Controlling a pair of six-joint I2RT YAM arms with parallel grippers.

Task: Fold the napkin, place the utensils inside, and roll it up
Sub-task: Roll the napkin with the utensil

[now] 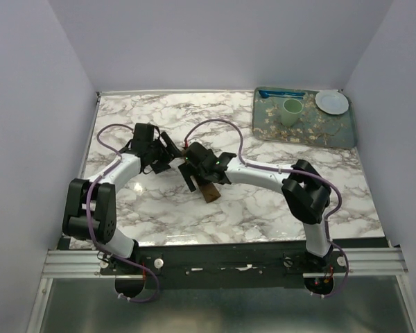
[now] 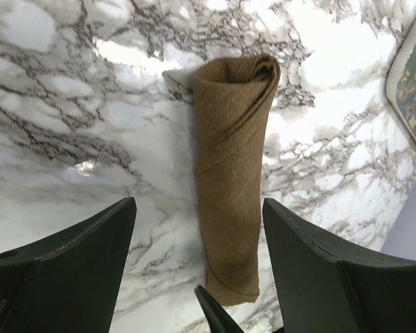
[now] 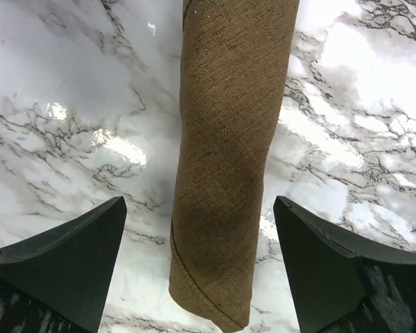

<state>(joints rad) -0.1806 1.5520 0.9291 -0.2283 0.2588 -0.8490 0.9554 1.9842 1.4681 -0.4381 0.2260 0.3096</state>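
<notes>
The brown napkin [image 1: 209, 192] lies on the marble table rolled into a tight tube; only its near end shows under the arms in the top view. In the left wrist view the roll [image 2: 232, 173] runs lengthwise between my open fingers. My left gripper [image 2: 197, 208] is open and holds nothing; it sits over the roll's far end [image 1: 168, 156]. My right gripper [image 3: 200, 205] is open and empty, straddling the roll [image 3: 229, 139] above its near end [image 1: 194, 173]. The spoon with the teal handle seems to be the bright blue utensil on the tray.
A patterned tray [image 1: 333, 132] at the back right holds a green cup [image 1: 292, 111], a white plate [image 1: 331, 102] and a bright blue utensil [image 1: 281, 93]. Its rim shows in the left wrist view [image 2: 409, 83]. A black pointed tip [image 2: 213, 312] juts in beside the roll's end.
</notes>
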